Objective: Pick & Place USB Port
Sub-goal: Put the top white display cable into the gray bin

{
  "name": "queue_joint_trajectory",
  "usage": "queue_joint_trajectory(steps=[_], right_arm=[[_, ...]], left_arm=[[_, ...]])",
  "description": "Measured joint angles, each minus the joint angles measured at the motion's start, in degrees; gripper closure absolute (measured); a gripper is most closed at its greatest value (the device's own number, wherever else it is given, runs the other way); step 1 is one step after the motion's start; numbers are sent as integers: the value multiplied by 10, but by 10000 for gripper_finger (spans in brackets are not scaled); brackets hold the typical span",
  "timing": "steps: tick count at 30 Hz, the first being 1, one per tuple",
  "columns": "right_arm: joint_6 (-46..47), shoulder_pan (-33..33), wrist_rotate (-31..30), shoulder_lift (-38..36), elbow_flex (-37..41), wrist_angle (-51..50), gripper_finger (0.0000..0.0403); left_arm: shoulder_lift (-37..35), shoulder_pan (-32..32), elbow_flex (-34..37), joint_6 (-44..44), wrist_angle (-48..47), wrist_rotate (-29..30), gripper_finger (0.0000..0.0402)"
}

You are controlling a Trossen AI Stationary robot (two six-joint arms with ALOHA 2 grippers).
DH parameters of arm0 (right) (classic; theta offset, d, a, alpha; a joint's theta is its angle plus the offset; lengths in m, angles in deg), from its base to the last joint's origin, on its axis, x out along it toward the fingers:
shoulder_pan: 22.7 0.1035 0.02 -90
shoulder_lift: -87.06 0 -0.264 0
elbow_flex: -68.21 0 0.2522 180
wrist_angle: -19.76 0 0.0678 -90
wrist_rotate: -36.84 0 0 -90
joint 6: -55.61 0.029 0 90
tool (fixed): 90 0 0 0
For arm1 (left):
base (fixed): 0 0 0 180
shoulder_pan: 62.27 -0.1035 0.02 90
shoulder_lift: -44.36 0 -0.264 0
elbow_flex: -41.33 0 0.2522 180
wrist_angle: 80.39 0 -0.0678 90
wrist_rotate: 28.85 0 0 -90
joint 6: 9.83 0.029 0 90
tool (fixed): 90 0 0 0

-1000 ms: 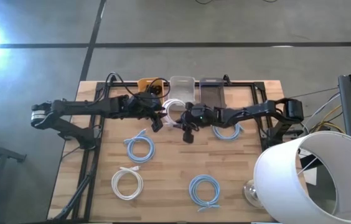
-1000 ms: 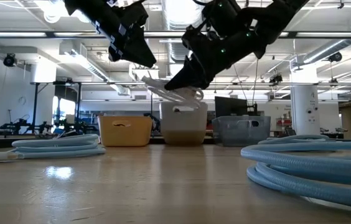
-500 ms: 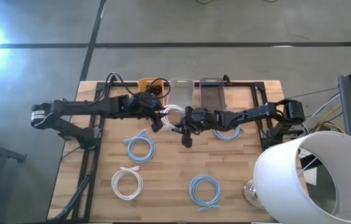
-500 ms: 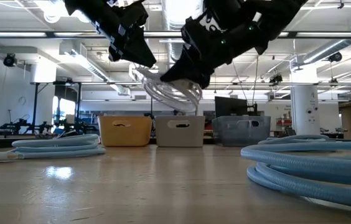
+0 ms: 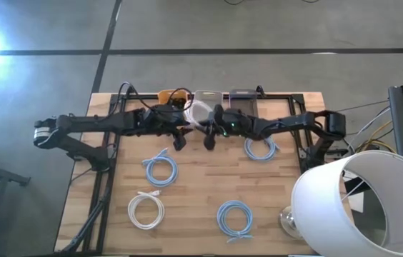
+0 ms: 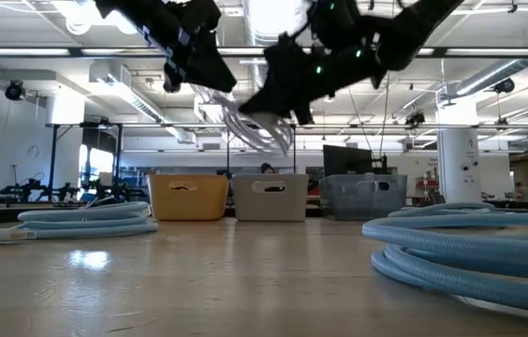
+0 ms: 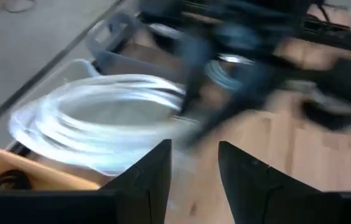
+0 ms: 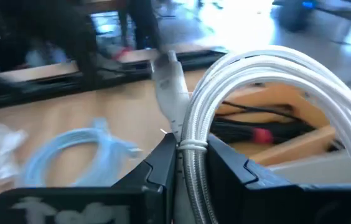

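Note:
A white coiled USB cable (image 5: 197, 113) hangs in the air by the far row of bins, held by my right gripper (image 5: 206, 128), which is shut on it. In the right wrist view the coil (image 8: 269, 87) loops away from the fingers, and its white plug (image 8: 168, 81) sticks up beside them. The low view shows the coil (image 6: 256, 129) well above the table under the right gripper (image 6: 278, 101). My left gripper (image 5: 180, 137) is open just left of the coil, its fingers (image 7: 157, 171) apart with nothing between them; the coil (image 7: 101, 118) lies ahead of them. My right gripper pinches the white coil between its two fingers at the bundled strands (image 8: 191, 149), right beside a thin tie and close to the plug. The fingers lie across the strands. The coil is lifted clear of the table and stands out from the fingers, tilted.
Three bins stand in a row at the far edge: orange (image 5: 173, 96), pale (image 5: 209, 97), grey (image 5: 243, 100). Blue coils (image 5: 160, 170) (image 5: 235, 218) (image 5: 260, 148) and a white coil (image 5: 146, 210) lie on the table. A lamp shade (image 5: 359, 207) stands at the near right corner.
My right gripper has carried the white coil toward the table's far edge and a little up, turning as it went. The coil still hangs by the pale bin. The left arm has kept nearly still.

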Motion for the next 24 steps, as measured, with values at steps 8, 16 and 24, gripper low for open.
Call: queue_joint_trajectory(steps=[8,16,24], right_arm=[[38,-49,7,74,0,73,335],[100,-86,5,123,0,133,334],[103,-87,44,153,-6,153,315]], left_arm=[[-35,0,-1,17,5,54,266],[-45,0,0,19,2,56,266],[-45,0,1,27,-9,56,266]])
